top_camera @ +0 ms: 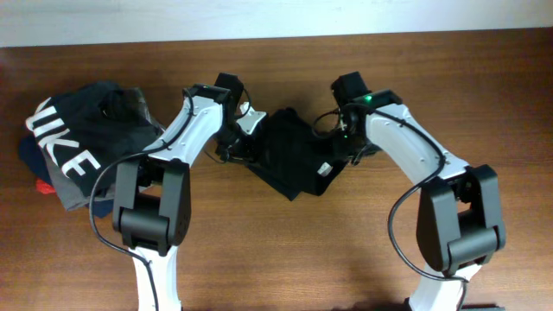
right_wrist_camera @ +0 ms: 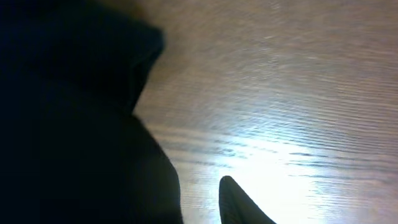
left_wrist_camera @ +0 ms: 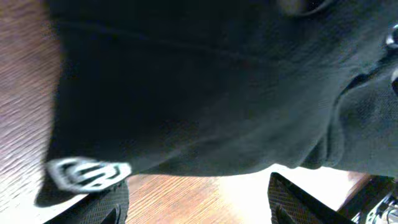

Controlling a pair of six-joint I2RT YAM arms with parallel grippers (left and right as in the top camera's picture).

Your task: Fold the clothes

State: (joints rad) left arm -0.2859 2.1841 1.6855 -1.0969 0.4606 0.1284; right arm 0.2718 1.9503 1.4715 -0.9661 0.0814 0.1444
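The clothes (top_camera: 287, 155), a plain black T-shirt, lie bunched on the wooden table between my two arms. My left gripper (top_camera: 244, 131) is at the shirt's left edge. In the left wrist view, the black shirt (left_wrist_camera: 199, 87) fills the top, and its small white logo (left_wrist_camera: 87, 174) lies just above the left finger. The left gripper (left_wrist_camera: 198, 190) is open, with bare wood between its fingers. My right gripper (top_camera: 340, 145) is at the shirt's right edge. In the right wrist view, only one finger (right_wrist_camera: 239, 204) shows. The dark cloth (right_wrist_camera: 74, 124) covers the left side and hides the other finger.
A pile of other garments (top_camera: 82, 142), including a black one with big white letters, lies at the far left of the table (top_camera: 285, 259). Pale wall runs along the table's far edge (top_camera: 276, 33).
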